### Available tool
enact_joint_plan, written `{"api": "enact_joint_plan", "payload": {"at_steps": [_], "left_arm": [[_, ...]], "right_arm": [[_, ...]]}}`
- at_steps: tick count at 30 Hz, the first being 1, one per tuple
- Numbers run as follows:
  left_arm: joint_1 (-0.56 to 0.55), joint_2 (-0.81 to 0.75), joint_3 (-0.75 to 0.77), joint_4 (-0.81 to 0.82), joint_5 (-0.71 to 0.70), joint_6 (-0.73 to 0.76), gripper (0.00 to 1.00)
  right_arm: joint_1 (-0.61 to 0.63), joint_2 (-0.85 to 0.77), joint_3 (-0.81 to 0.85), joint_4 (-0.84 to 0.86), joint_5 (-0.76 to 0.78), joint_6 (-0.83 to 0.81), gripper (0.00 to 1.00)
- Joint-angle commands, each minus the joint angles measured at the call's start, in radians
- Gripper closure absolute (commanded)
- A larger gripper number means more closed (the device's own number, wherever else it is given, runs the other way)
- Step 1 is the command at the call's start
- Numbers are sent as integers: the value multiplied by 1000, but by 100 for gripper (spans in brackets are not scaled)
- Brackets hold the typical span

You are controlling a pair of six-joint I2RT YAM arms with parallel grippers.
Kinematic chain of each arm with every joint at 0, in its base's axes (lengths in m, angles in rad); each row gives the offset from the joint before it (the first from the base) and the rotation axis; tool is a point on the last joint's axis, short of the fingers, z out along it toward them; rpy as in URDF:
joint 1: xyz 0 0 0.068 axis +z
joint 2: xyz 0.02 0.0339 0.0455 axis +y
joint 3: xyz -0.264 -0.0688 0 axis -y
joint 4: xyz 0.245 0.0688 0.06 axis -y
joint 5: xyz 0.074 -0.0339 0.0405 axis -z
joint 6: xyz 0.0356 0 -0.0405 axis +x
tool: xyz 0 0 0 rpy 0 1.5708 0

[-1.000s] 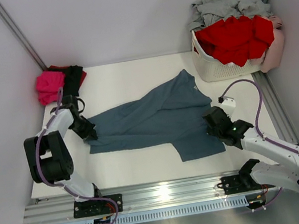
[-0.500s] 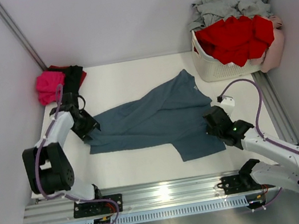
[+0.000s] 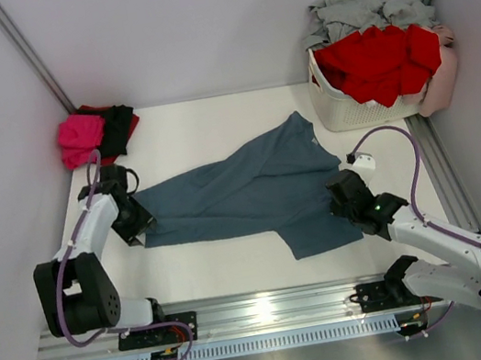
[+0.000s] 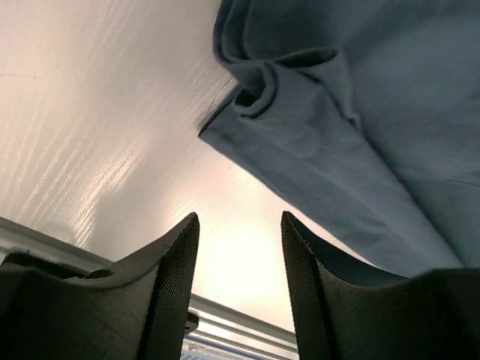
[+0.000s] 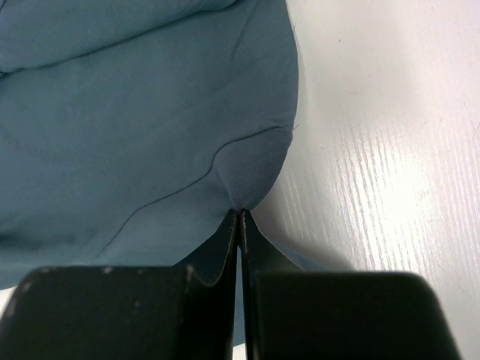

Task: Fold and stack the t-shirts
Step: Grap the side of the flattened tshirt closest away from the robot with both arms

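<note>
The slate blue-grey t-shirt lies spread and rumpled across the middle of the white table. My left gripper is open and empty at the shirt's left end; in the left wrist view its fingers frame bare table, with the shirt's folded corner just beyond. My right gripper is shut on the shirt's right edge, pinching a fold of cloth. Magenta-pink, black and red shirts lie piled at the back left corner. Red and pale grey shirts fill the basket.
A white lattice plastic basket stands at the back right, heaped with clothes, a pinkish one hanging over its right side. Grey walls close in left, right and behind. A metal rail runs along the near edge.
My left gripper has let go of the shirt's left end and drawn back toward the near left, open. The right gripper stays pinched on the right edge.
</note>
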Motion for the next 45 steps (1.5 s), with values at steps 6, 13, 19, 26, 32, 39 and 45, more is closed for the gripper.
{"api": "enact_joint_plan", "payload": {"at_steps": [6, 13, 19, 26, 32, 39, 45], "left_arm": [[-7, 91, -2, 1, -42, -10, 53], [88, 196, -44, 90, 87, 10, 55], [150, 252, -44, 129, 144, 29, 57], [168, 324, 7, 122, 136, 40, 61], [170, 350, 19, 132, 155, 36, 68], [170, 358, 28, 147, 173, 37, 90], [165, 316, -2, 149, 190, 39, 99]], "right_arm": [[5, -18, 10, 26, 17, -8, 100], [5, -47, 2, 9, 35, -8, 100], [5, -69, -1, -2, 41, -7, 100], [5, -67, 4, 10, 34, -7, 100], [5, -66, 1, 7, 29, 7, 100], [5, -66, 2, 9, 28, 9, 100], [5, -49, 10, 26, 17, -2, 100]]}}
